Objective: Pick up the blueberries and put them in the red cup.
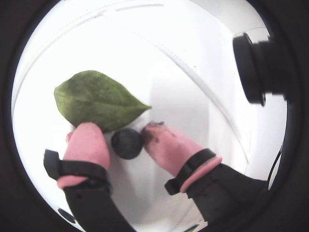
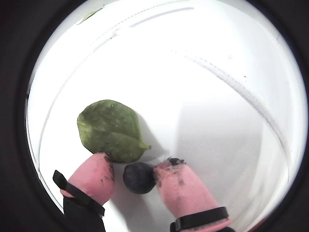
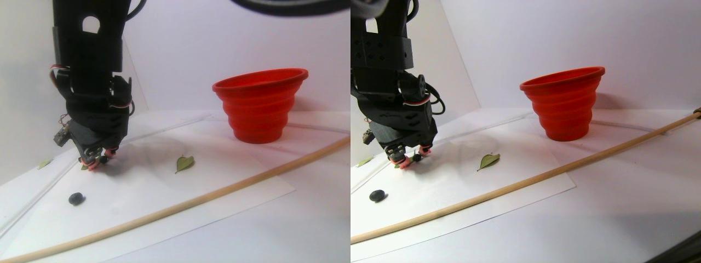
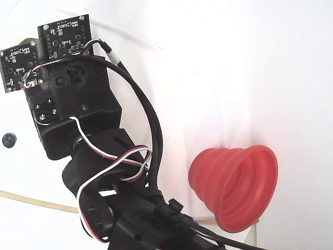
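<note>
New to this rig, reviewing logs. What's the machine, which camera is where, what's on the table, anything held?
It is a small black robot arm on a white table. Two fisheye cameras ride by its tool: both wrist views show pink fingertips on either side of a blueberry, beside a green leaf. Whether they are gripping it yet is unclear. The stereo pair view looks from the side: red cup, wooden stick, another blueberry lying loose, more leaves. The fixed view looks down over the arm and cup.

Green leaves [image 1: 96, 100], wooden stick [image 3: 181, 203], white paper [image 3: 164, 186].
</note>
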Controlling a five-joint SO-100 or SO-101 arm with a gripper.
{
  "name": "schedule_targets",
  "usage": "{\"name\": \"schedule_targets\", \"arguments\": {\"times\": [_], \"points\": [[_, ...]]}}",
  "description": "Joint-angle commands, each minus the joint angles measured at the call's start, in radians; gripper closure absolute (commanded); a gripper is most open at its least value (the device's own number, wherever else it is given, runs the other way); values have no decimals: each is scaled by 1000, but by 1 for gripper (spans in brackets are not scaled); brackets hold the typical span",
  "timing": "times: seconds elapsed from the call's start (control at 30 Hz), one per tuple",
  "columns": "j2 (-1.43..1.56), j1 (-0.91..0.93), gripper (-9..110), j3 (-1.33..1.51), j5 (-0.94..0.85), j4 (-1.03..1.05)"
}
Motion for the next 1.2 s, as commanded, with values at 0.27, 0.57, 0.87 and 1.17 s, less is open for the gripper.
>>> {"name": "schedule_targets", "arguments": {"times": [0.27,0.57,0.87,1.17], "points": [[20,-28,90,-37,-8,-25],[49,-17,91,-20,-6,-20],[132,-14,91,31,11,-12],[210,3,91,78,21,2]]}}
